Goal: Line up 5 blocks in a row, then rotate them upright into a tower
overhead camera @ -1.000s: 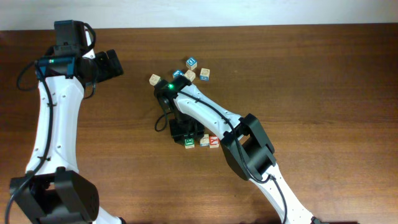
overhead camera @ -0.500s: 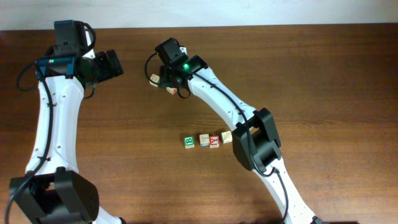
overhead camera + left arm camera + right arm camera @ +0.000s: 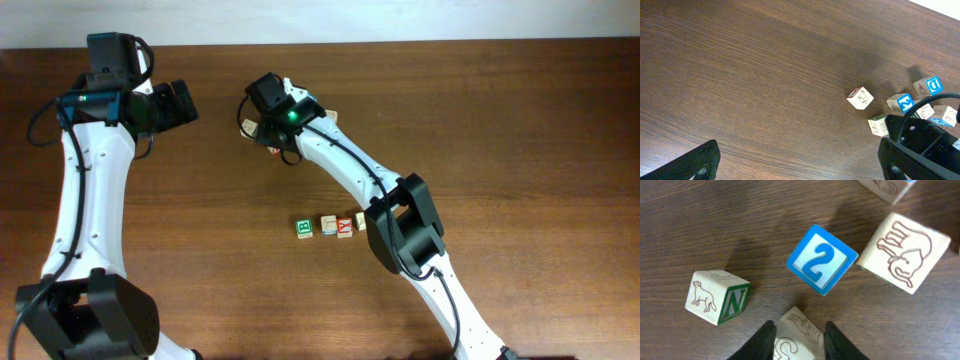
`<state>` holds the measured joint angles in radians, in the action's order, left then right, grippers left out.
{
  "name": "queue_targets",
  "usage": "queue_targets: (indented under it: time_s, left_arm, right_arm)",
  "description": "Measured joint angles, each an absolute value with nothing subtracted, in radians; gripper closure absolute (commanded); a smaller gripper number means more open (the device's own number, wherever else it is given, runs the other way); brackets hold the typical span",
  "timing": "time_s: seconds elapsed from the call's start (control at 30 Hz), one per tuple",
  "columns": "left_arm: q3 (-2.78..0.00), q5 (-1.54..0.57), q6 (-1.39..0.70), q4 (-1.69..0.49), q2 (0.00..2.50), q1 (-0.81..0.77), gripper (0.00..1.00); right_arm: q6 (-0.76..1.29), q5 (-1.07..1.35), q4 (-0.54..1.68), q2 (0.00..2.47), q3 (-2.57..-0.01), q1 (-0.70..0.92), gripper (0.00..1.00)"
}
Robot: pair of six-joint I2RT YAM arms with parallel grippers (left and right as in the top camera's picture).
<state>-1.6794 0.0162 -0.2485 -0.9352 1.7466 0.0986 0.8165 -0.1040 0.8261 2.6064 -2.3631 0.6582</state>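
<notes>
The light-wood cube with a brown line drawing sat between the fingertips of the right gripper. Its two black fingers pressed against opposite sides of the cube, pinching it. Whether the cube had left the dark wooden table could not be told.

Well away from that gripper, back toward its arm's base, a row of four light-wood cubes lay side by side. One end cube showed a green face and another showed red. By that tidy line these four looked finished, so the pinched cube was probably the fifth, gripped but not yet turned. That would leave one rotation and a set-down.

Just beyond the fingertips lay a bright blue-framed cube bearing a "2". Near the finger on the left of the wrist view stood a light-wood cube with a green "N" and a dog drawing. Farther out on the opposite side, a light-wood cube with an elephant outline sat just beside the "2" cube's corner. The left wrist view also gave a blue-faced cube with a white "D".

The pinched cube carried a brown curved stroke, cut off at the frame's edge and unreadable. The letters in the row were too small to make out. The left gripper was spread wide and held nothing, well apart from every cube.
</notes>
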Motion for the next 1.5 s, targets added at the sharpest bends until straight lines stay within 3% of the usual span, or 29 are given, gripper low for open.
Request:
queue_targets:
  time_s: [0.1, 0.27, 0.47, 0.73, 0.83, 1.1, 1.23, 1.5]
  left_arm:
    - [-1.679, 0.016, -0.248, -0.935, 1.747, 0.099, 0.01]
    - [-1.679, 0.016, -0.249, -0.935, 1.747, 0.099, 0.01]
    - [-1.679, 0.016, -0.249, -0.935, 1.747, 0.099, 0.01]
    - [-1.679, 0.016, -0.249, -0.935, 1.747, 0.099, 0.01]
    - [-1.679, 0.016, -0.248, -0.936, 1.747, 0.099, 0.01]
    - [-1.679, 0.016, -0.249, -0.936, 1.747, 0.099, 0.01]
    - [-1.679, 0.016, -0.249, -0.936, 1.747, 0.099, 0.01]
    - [-1.679, 0.016, -0.248, -0.936, 1.747, 0.099, 0.01]
  right_arm:
    - [0.816, -0.104, 0.816, 2.607, -2.363, 0.660, 0.46]
    - [0.812, -0.053, 0.821, 2.639, -2.363, 0.662, 0.59]
    - [0.776, -0.012, 0.883, 2.638, -2.366, 0.661, 0.64]
    - [0.646, 0.231, 1.217, 2.624, -2.383, 0.664, 0.63]
    - [0.607, 0.292, 1.326, 2.624, -2.383, 0.704, 0.55]
    - [0.553, 0.252, 1.489, 2.628, -2.371, 0.852, 0.54]
    - [0.572, 0.211, 1.488, 2.628, -2.371, 0.812, 0.42]
    - [0.609, 0.202, 1.300, 2.615, -2.373, 0.726, 0.48]
